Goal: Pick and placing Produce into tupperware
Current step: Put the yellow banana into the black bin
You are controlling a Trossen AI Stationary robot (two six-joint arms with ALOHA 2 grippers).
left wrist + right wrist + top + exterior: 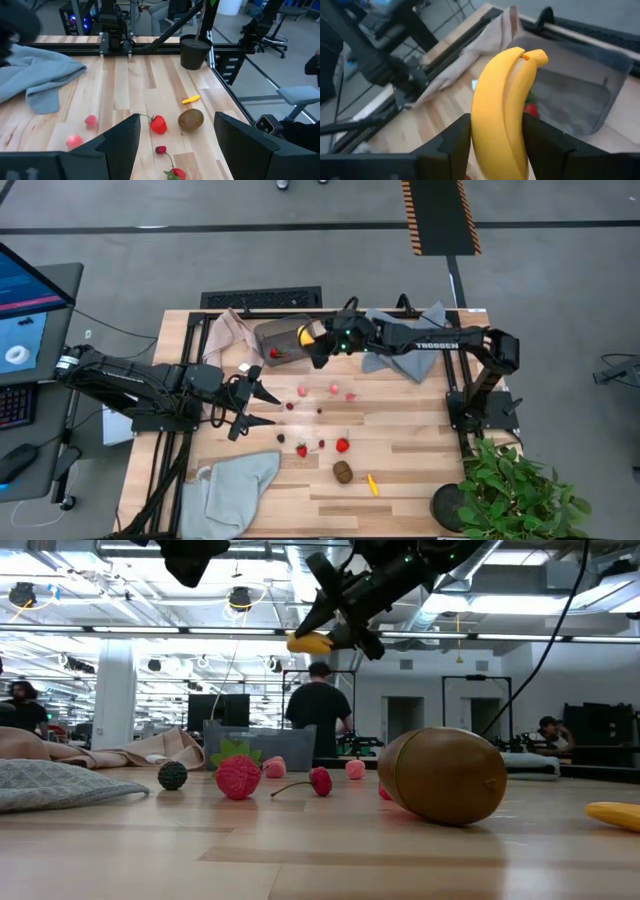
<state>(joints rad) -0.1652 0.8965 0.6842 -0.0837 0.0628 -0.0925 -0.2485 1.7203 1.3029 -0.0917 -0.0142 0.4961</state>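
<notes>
Clamped between the fingers of the right gripper (pixel 495 137), a yellow banana (pixel 504 107) is held in the air above the tupperware (pixel 282 338), which sits at the far side of the table (pixel 420 450) beside a beige-pink cloth (pixel 228 332). 1 red strawberry (pixel 530 109) is seen inside the tub, by its near wall. In the low view the banana (pixel 309 642) is shown well above the tabletop. The left gripper (pixel 258 408) is hovering at the left side of the table with its jaws spread wide and nothing between them. Scattered over the middle of the table are small pinkish berries (pixel 334 389), dark berries (pixel 281 438) and 2 more strawberries (pixel 342 445). A brown kiwi (pixel 343 471) lies nearer, with a tiny yellow piece (pixel 373 485) just to its right. 1 grey-blue cloth (pixel 232 490) is lying at the near left corner, and a potted plant (pixel 510 490) is standing at the near right
</notes>
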